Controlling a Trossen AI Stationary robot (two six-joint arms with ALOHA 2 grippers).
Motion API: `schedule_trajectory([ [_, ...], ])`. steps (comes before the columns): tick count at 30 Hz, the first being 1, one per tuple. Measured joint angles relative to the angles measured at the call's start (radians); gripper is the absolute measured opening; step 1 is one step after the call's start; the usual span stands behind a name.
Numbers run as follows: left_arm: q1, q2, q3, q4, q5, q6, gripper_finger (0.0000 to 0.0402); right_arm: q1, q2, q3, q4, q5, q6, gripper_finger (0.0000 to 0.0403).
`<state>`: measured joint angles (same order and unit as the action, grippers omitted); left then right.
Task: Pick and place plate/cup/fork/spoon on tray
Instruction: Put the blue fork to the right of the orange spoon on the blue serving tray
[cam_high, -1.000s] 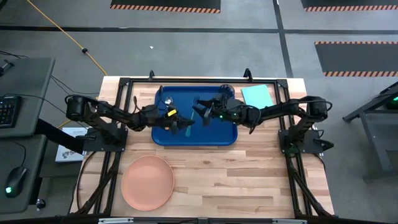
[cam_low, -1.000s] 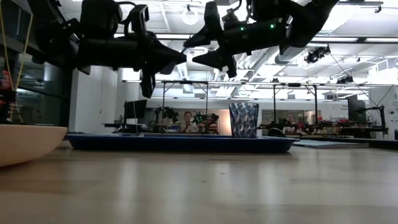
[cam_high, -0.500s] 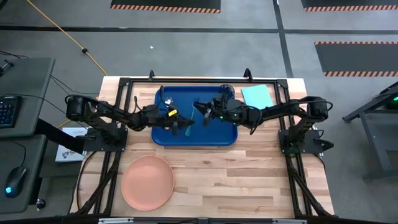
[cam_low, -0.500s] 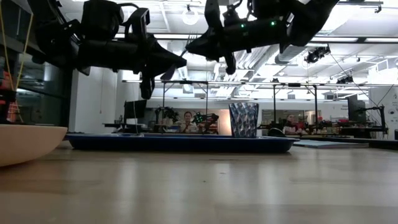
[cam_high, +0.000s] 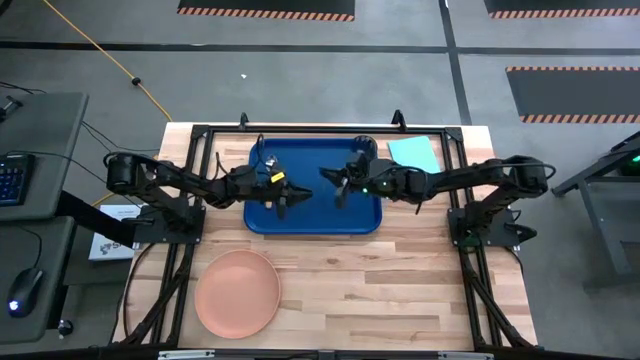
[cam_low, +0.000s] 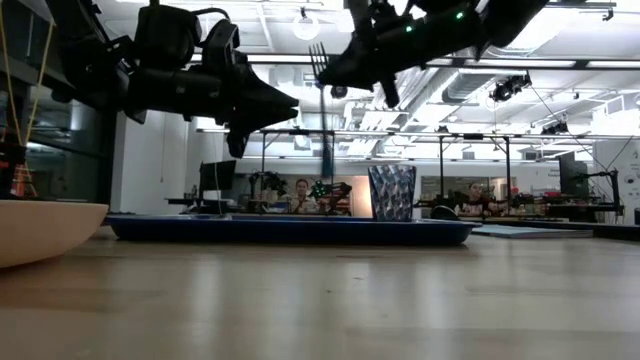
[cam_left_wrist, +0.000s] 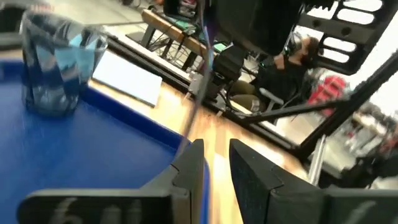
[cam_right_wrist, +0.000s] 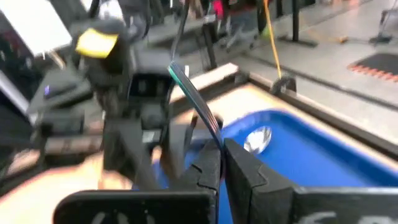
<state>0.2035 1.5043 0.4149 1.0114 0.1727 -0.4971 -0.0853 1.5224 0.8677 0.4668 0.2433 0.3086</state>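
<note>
Your right tool (cam_high: 340, 187) hangs above the large dark-blue rectangular plastic tray (cam_high: 360, 218), its fingers pinching the slim teal-green plastic fork (cam_right_wrist: 194, 98) by the neck, tines pointing up in the low view. Your left tool (cam_high: 288, 195) hovers over the tray's left half, facing the right one, with its fingers (cam_left_wrist: 189, 168) pressed nearly together and empty. The small silvery metal spoon (cam_right_wrist: 257, 138) lies on the tray. The translucent dark-blue tumbler (cam_left_wrist: 55, 68) stands in the tray's far right corner, beside the light-teal flat sheet (cam_high: 414, 153). The large round peach-orange plate (cam_high: 236, 293) rests near the tabletop's near left corner, well apart from the tray.
</note>
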Motion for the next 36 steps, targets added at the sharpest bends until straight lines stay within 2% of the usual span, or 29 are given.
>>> schedule_trajectory([
  [6,-0.055,0.0,0.0,0.035,0.066,0.343,0.0079,0.016,-0.014,0.0,-0.055,-0.072,0.008,0.0001],
  [10,-0.141,0.0,-0.001,0.025,-0.002,0.633,0.0083,0.018,-0.014,0.0,-0.032,-0.128,0.045,0.0],
  [13,-0.218,0.0,-0.001,0.0,-0.117,0.872,0.0083,0.02,-0.014,0.0,0.018,-0.159,0.069,0.0],
  [19,-0.401,0.0,0.0,-0.009,-0.506,1.412,0.0083,0.02,-0.014,0.0,0.046,-0.233,0.107,0.0],
  [21,-0.46,0.0,0.009,-0.012,-0.605,1.605,0.0083,0.02,-0.014,0.0,0.046,-0.245,0.113,0.0],
  [27,-0.568,0.046,0.084,-0.051,-0.786,1.974,0.0084,0.02,-0.013,0.0,0.079,-0.272,0.151,0.0],
  [32,-0.582,0.127,0.179,-0.048,-0.94,2.324,0.0084,0.007,-0.012,0.0,0.129,-0.374,0.263,0.0],
  [36,-0.589,0.176,0.219,-0.051,-1.042,2.594,0.0084,-0.007,-0.012,0.0,0.105,-0.439,0.308,0.0],
])
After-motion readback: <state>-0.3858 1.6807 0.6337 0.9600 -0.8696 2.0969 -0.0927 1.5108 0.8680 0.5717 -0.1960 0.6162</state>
